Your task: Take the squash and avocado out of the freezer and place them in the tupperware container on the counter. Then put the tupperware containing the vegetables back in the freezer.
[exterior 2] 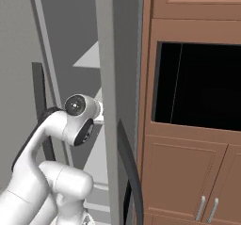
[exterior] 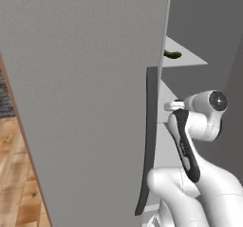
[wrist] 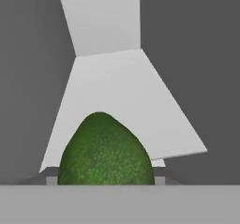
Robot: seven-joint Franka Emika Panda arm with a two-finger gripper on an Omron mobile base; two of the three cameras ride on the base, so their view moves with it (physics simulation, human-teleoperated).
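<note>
In the hand view the avocado (wrist: 107, 153), a rounded dark-green lump, sits close up between my gripper's (wrist: 105, 182) two fingertips (wrist: 51, 181), which flank it on both sides and look closed against it. Behind it lies a pale freezer shelf (wrist: 122, 92). From the left base view my arm reaches past the edge of the freezer's open grey door (exterior: 85, 102) into the compartment, and the hand shows just to the right of that edge. The squash (exterior: 172, 54), a slim green vegetable, lies on a higher shelf above the arm. The tupperware container and the counter are out of view.
The door's long dark handle (exterior: 149, 140) runs down right beside my forearm. In the right base view a grey freezer panel (exterior 2: 110, 101) with a curved dark handle (exterior 2: 131, 172) stands close to my wrist; brown cabinets with a dark recess (exterior 2: 197, 87) are to the right.
</note>
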